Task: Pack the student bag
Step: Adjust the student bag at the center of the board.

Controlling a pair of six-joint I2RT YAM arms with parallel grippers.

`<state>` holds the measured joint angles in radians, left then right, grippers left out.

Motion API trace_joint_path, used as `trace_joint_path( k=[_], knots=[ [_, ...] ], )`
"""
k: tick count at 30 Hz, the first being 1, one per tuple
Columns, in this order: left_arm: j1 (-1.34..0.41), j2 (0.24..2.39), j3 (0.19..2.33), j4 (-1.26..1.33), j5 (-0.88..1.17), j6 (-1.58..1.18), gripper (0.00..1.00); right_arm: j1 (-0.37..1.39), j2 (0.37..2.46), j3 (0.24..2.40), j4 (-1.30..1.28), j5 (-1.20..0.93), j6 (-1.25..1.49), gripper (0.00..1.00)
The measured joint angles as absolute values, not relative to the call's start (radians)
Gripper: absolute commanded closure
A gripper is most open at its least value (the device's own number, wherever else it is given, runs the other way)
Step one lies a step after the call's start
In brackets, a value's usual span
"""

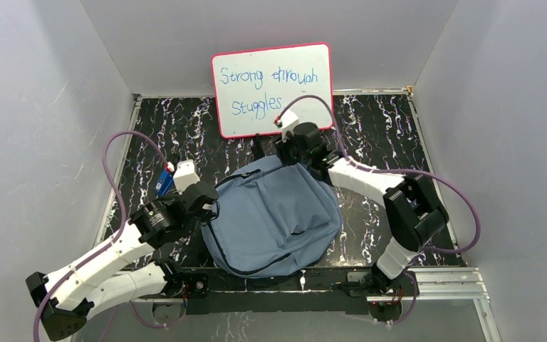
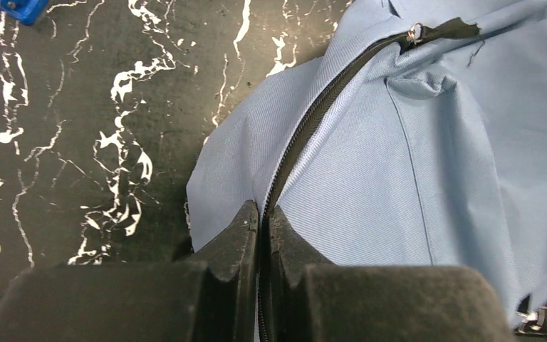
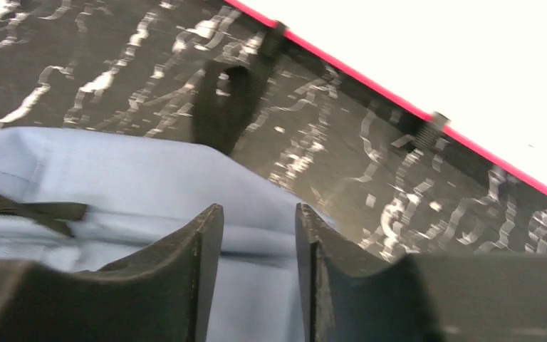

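Top view: the student bag [image 1: 274, 214] lies flat at the centre of a black, white-veined marble-look table [image 1: 377, 128]. It is a soft grey-blue fabric backpack with a rounded outline, and its front faces up.

At its 12 o'clock, leaning on the back wall, stands a pink-framed whiteboard [image 1: 271, 89] with blue handwriting. The board's lower edge is just beyond the bag's top. At the bag's 10 o'clock, a small blue object [image 1: 164, 182] lies on the table beside my left arm; it is too small to identify.

My left gripper [image 2: 263, 217] is at the bag's 9 o'clock edge. Its padded black jaws are pressed almost together on the dark zipper line [image 2: 313, 121], pinching the woven cloth there. The zipper runs up to a small metal pull [image 2: 417, 32].

My right gripper [image 3: 260, 214] hovers over the bag's 12 o'clock edge with a narrow gap between its jaws and blue fabric showing beneath them. I cannot see it holding anything. A black strap loop [image 3: 221, 107] lies on the table just beyond — between the bag and the board.
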<state>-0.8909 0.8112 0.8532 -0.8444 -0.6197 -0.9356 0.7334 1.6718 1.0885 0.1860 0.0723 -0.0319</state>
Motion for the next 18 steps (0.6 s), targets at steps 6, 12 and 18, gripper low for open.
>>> trace_joint_path(
  k=[6,12,18],
  knots=[
    [-0.864,0.975,0.916,-0.835,-0.629,-0.849,1.00,0.677,1.500,1.081,0.065,0.059,-0.001,0.28],
    [-0.676,1.127,0.965,-0.725,-0.542,-0.704,1.00,0.694,1.236,1.024,-0.056,0.112,0.110,0.25],
    [-0.419,1.229,1.036,-0.607,-0.350,-0.543,1.00,0.686,1.155,0.888,-0.215,0.120,0.186,0.26]
  ],
)
